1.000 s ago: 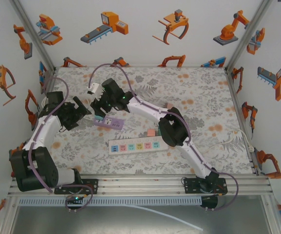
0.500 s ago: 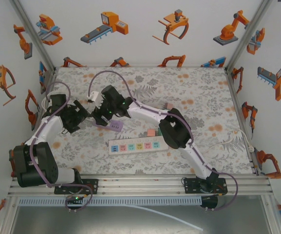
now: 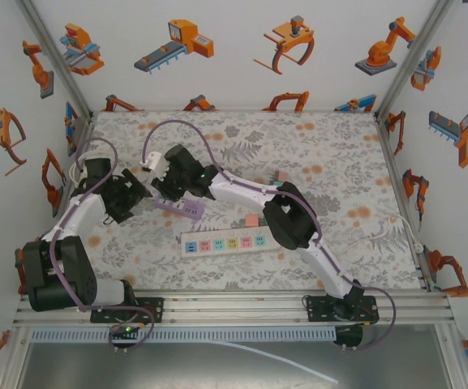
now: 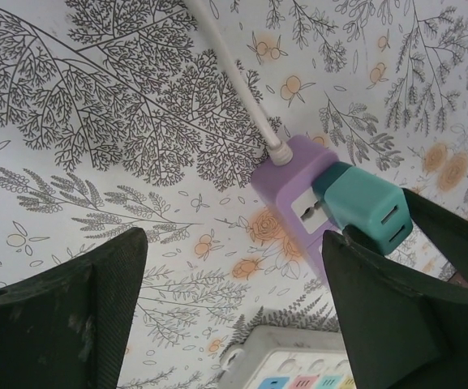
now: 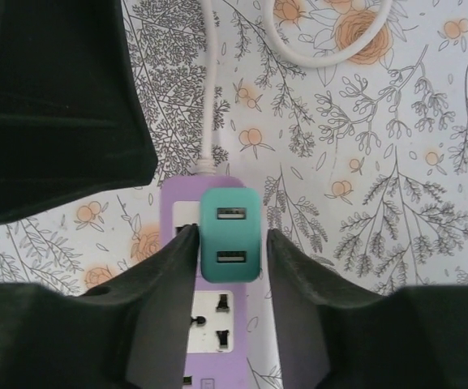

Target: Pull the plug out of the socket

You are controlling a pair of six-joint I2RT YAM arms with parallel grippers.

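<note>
Here, toward the left edge of the table (image 3: 339,162), the right gripper (image 5: 231,233) pinched the teal plug (image 5: 229,235) across its width, seated in the purple socket strip (image 5: 217,316) lying lengthwise along the fingers, while the left gripper (image 4: 234,243) gaped just beside.

White arms (image 3: 242,188), black joints (image 3: 286,217), purple cables (image 3: 173,122)

"How many power strips do I have on the table?"

"Two: one purple power strip (image 3: 181,207) at nine o'clock, one white power strip (image 3: 227,241) at six."

"Plugs?"

"I count one teal plug (image 5: 229,233)."

"Grippers?"

"Two: the left gripper (image 4: 234,284) and the right gripper (image 5: 229,243)."
</note>
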